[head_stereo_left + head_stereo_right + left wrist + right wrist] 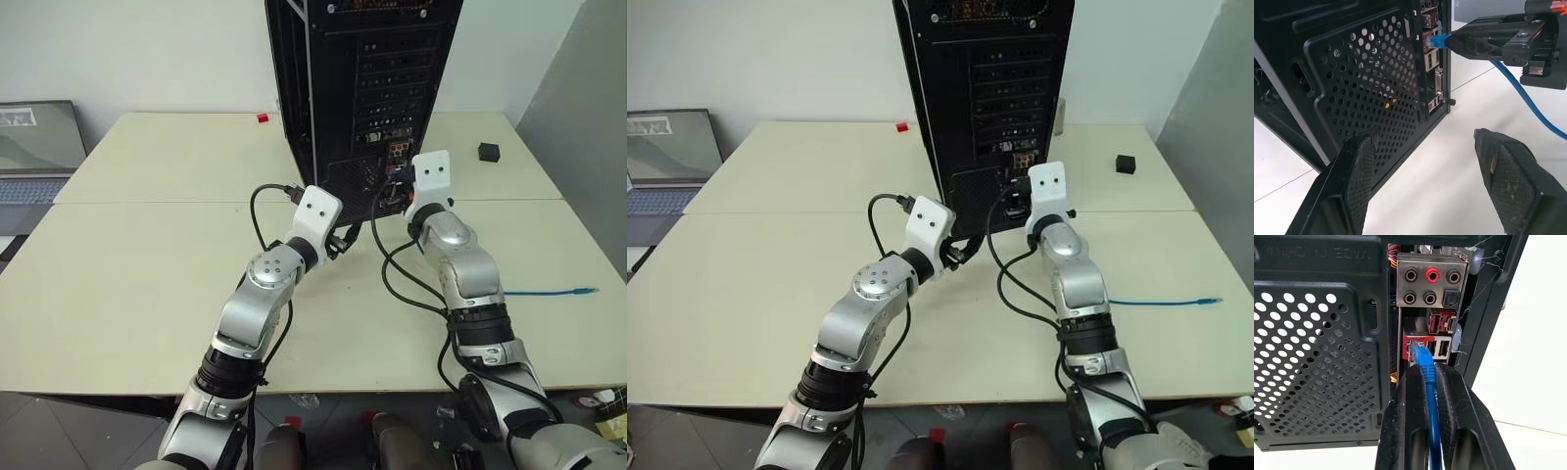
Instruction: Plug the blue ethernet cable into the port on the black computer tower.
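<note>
Blue ethernet cable [1426,363]: plug tip at the mouth of the red-rimmed port [1411,348] on the black computer tower's [372,78] rear panel; can't tell if it's fully seated. Right gripper [1426,377] clenched on the cable just behind the plug. The rest of the cable trails off across the counter [137,284], away from the tower, to its free end [586,291].

Risks: plug slightly skewed at the port, so pushing could jam or bend the clip; pinching the cable rather than the plug body lets it buckle.

Left gripper [1425,161] released, jaws wide, hovering just beside the tower's mesh vent [1371,88], holding nothing. USB sockets [1441,348] sit touching the port, so it's easy to mis-hit. Black robot wires [392,264] loop near the tower's base. Laptop [39,147], small red block [263,118] and black cube [489,151] well apart from the tower.
</note>
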`<move>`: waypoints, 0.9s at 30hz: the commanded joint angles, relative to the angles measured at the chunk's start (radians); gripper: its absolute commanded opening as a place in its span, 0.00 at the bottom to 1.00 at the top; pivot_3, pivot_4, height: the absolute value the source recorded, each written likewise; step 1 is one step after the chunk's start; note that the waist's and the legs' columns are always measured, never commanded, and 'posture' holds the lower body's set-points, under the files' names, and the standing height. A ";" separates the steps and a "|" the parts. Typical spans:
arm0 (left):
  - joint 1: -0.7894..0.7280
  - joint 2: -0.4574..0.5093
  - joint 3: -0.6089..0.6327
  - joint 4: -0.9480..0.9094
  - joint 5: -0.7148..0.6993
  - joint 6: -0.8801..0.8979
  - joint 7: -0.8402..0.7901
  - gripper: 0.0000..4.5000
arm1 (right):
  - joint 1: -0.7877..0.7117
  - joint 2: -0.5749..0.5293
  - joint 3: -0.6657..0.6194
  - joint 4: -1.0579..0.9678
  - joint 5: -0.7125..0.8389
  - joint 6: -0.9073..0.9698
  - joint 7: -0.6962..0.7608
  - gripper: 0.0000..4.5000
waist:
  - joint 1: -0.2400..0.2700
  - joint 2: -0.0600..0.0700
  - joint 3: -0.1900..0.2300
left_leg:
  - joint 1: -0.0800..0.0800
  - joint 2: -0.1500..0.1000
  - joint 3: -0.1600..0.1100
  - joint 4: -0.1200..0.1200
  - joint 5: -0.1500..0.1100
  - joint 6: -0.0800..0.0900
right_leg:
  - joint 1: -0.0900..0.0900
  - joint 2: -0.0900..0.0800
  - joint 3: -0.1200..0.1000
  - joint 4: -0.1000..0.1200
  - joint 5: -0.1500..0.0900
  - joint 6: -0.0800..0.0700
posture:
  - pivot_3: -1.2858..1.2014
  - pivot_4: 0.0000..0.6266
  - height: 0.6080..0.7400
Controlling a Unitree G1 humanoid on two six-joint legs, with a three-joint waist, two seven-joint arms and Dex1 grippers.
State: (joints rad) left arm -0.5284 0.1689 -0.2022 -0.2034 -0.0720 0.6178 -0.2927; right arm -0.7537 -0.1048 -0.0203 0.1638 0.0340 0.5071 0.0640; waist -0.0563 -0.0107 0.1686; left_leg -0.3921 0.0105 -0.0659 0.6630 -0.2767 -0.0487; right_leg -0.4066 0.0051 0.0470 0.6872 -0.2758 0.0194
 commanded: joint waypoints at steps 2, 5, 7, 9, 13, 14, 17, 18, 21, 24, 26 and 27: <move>-0.017 -0.011 0.010 -0.033 0.002 -0.010 0.004 0.73 | -0.065 0.019 -0.006 -0.005 0.002 -0.029 -0.018 0.00 | -0.003 0.000 0.000 | 0.000 0.000 0.000 0.000 0.000 0.000 | 0.000 0.000 0.000 0.000 0.000 0.000 | 0.52 0.24 1.00; -0.019 -0.016 0.012 -0.037 0.001 -0.004 0.004 0.73 | -0.077 0.031 -0.003 0.022 -0.007 -0.046 -0.034 0.00 | -0.004 0.000 0.000 | 0.001 0.000 0.000 0.000 0.000 0.000 | 0.000 0.000 0.001 0.001 0.000 0.000 | 0.52 0.24 1.00; -0.021 -0.019 0.012 -0.037 0.001 -0.001 0.005 0.73 | -0.084 0.037 0.000 0.037 -0.010 -0.054 -0.041 0.00 | -0.005 0.000 0.000 | 0.002 0.000 0.001 0.000 0.000 0.000 | 0.000 0.001 0.002 0.001 0.000 0.000 | 0.52 0.24 1.00; -0.022 -0.021 0.013 -0.037 0.001 0.002 0.005 0.73 | -0.090 0.045 0.005 0.056 -0.017 -0.066 -0.046 0.00 | -0.007 0.000 0.000 | 0.002 0.000 0.001 0.000 0.000 0.000 | 0.000 0.001 0.002 0.001 0.000 0.000 | 0.52 0.24 1.00; -0.022 -0.022 0.015 -0.038 0.001 0.004 0.005 0.73 | -0.103 0.055 0.012 0.090 -0.023 -0.089 -0.054 0.00 | -0.011 0.000 0.000 | 0.003 0.000 0.002 0.000 0.000 0.000 | 0.000 0.002 0.004 0.002 0.000 0.000 | 0.52 0.24 1.00; -0.022 -0.023 0.015 -0.039 0.002 0.005 0.006 0.73 | -0.105 0.055 0.013 0.099 -0.025 -0.095 -0.054 0.00 | -0.012 0.000 0.000 | 0.004 0.000 0.003 0.000 0.000 0.000 | 0.000 0.002 0.004 0.002 0.000 0.000 | 0.52 0.24 1.00; -0.022 -0.023 0.015 -0.040 0.003 0.006 0.007 0.73 | -0.107 0.054 0.012 0.116 -0.026 -0.106 -0.049 0.00 | -0.017 0.000 0.000 | 0.007 0.000 0.006 -0.001 0.000 0.000 | 0.000 0.003 0.009 0.004 0.000 0.000 | 0.52 0.24 1.00; -0.020 -0.022 0.016 -0.040 0.003 0.005 0.007 0.73 | -0.103 0.050 0.016 0.116 -0.025 -0.107 -0.038 0.00 | -0.018 0.000 0.000 | 0.008 0.000 0.008 -0.001 0.000 0.000 | 0.000 0.004 0.012 0.004 0.000 0.000 | 0.52 0.24 1.00; -0.014 -0.015 0.020 -0.037 0.004 0.003 0.004 0.73 | -0.075 0.031 0.024 0.100 -0.022 -0.122 -0.002 0.00 | -0.020 0.000 0.000 | 0.009 0.000 0.011 -0.001 0.000 0.000 | 0.000 0.006 0.017 0.005 0.000 0.000 | 0.52 0.24 1.00; -0.012 -0.008 0.024 -0.030 0.006 -0.001 0.001 0.74 | -0.041 0.004 0.028 0.073 -0.021 -0.123 0.028 0.17 | -0.019 0.000 0.000 | 0.009 0.000 0.012 -0.002 0.000 0.000 | 0.000 0.006 0.018 0.004 0.000 0.000 | 0.52 0.24 1.00; -0.013 -0.004 0.025 -0.025 0.007 -0.003 -0.002 0.74 | -0.021 -0.011 0.028 0.055 -0.020 -0.116 0.043 0.27 | -0.017 0.000 0.000 | 0.008 0.001 0.012 -0.002 0.000 0.000 | 0.000 0.006 0.018 0.003 0.000 0.000 | 0.52 0.24 1.00; -0.014 -0.002 0.027 -0.023 0.006 -0.004 -0.004 0.74 | -0.014 -0.016 0.028 0.046 -0.019 -0.112 0.048 0.32 | -0.016 0.000 0.000 | 0.008 0.001 0.012 -0.002 0.000 0.000 | 0.000 0.006 0.018 0.003 0.000 0.000 | 0.52 0.24 1.00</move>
State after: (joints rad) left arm -0.5294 0.1592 -0.1894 -0.2033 -0.0704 0.6272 -0.2949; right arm -0.7778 -0.1045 0.0081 0.2737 0.0144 0.4100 0.0913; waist -0.0724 -0.0109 0.1687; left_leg -0.3843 0.0117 -0.0535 0.6605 -0.2770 -0.0484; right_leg -0.4065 0.0104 0.0650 0.6890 -0.2759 0.0197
